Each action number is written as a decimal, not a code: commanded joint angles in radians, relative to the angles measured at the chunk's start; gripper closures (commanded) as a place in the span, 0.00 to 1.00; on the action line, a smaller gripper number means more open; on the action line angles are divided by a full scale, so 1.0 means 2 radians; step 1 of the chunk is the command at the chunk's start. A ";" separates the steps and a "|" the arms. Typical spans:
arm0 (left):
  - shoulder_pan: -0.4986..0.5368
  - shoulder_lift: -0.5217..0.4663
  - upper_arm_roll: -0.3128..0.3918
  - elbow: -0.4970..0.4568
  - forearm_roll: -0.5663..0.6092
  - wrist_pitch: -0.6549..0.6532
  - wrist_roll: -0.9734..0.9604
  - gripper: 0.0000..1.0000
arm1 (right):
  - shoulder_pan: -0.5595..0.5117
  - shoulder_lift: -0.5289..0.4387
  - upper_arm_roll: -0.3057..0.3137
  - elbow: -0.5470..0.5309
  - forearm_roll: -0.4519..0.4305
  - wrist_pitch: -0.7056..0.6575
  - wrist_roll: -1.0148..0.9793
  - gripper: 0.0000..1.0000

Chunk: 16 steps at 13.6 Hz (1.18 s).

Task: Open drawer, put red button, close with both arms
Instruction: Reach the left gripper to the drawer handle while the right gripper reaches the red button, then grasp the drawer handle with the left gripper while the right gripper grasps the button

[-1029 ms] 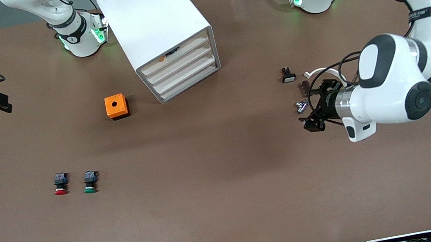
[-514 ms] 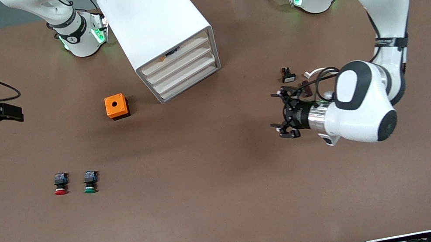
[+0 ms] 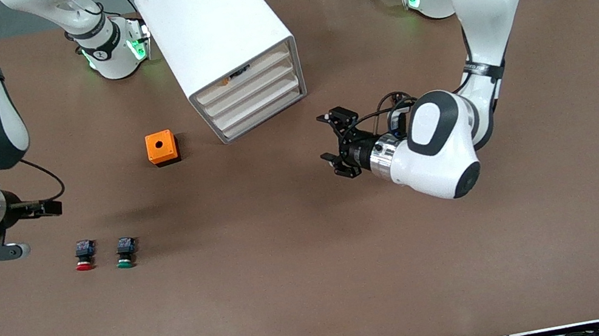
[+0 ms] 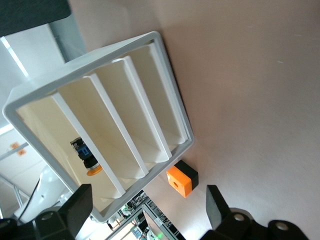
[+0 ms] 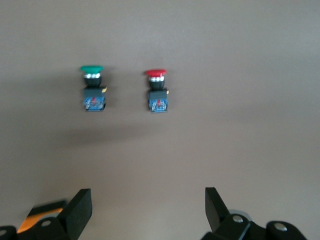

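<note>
- Red button [image 3: 83, 256] lies on its side on the worktop [image 3: 320, 287], toward the right arm's end, well apart from the cabinet [image 3: 218, 40] and nearer the front camera than it. Position unchanged from a second ago.
- Green button [image 3: 124, 252] lies just beside the red button, on its cabinet side, not touching. Unmoved.
- Drawer [image 3: 253, 86], second from the top of four in the cabinet, is shut flush with the others. No change.
- The left wrist view looks into the cabinet front; a small button with an orange cap [image 4: 86, 158] sits in the topmost compartment.
- Orange box [image 3: 161, 148] stands on the worktop between the buttons and the cabinet, close to the cabinet's front corner. Unmoved.
- Right gripper [image 3: 52, 208] has travelled in from the worktop edge over the last second and now hangs beside the red button, on the side away from the cabinet; the right wrist view shows its fingers [image 5: 79, 210] spread apart, empty, with both buttons in sight.
- Left gripper [image 3: 334, 146] has swung from the small parts at the left arm's end toward the cabinet and now hangs over bare worktop near the cabinet's front, facing it, fingers [image 4: 80, 207] spread apart, empty.
</note>
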<state>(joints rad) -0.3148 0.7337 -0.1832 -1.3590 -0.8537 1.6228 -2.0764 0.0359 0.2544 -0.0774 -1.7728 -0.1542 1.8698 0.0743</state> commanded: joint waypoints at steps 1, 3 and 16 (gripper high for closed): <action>-0.006 0.015 0.003 -0.003 -0.012 -0.033 -0.042 0.00 | -0.019 -0.002 0.006 -0.065 -0.011 0.097 0.000 0.00; -0.018 0.019 0.003 -0.003 -0.016 -0.042 -0.056 0.00 | -0.029 0.031 0.006 -0.068 -0.011 0.146 0.000 0.00; -0.115 0.078 0.003 0.000 -0.038 -0.068 -0.115 0.22 | -0.059 0.160 0.007 -0.060 -0.010 0.300 -0.004 0.00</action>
<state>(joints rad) -0.5220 0.8696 -0.1844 -1.3714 -0.9028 1.5020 -2.2850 -0.0561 0.5545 -0.0773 -1.9093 -0.1549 2.4648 0.0710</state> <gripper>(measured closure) 0.070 0.000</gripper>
